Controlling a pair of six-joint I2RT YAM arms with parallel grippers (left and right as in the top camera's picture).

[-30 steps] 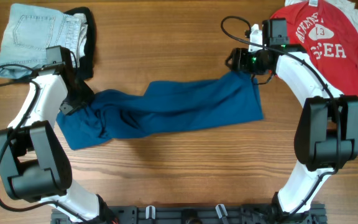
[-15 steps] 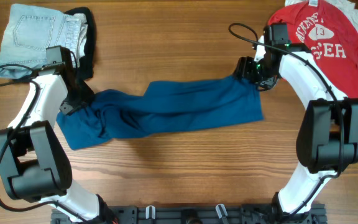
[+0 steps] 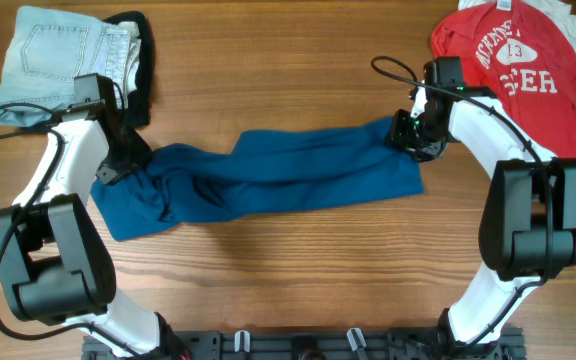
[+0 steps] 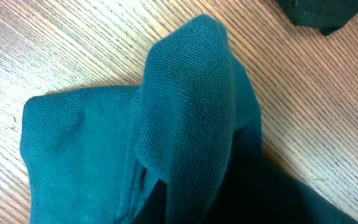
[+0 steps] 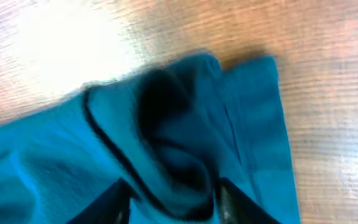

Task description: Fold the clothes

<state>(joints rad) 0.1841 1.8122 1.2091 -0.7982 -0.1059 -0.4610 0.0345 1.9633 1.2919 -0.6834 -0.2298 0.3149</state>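
— One blue shirt, crumpled in a long band across the worktop. Not yet clamped at its upper right corner by the closing right jaws; met at its left end by the left jaws, whether gripping or apart impossible to tell.
— Raise both ends evenly, draw taut, lay flat before creasing.
— Counted beyond: one red T-shirt far right; one folded jeans, one black garment far left. Two arms.

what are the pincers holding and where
Right pincer is closing on a fold of the blue shirt at the far corner on its side. Left pincer sits on the other end; grip hidden.
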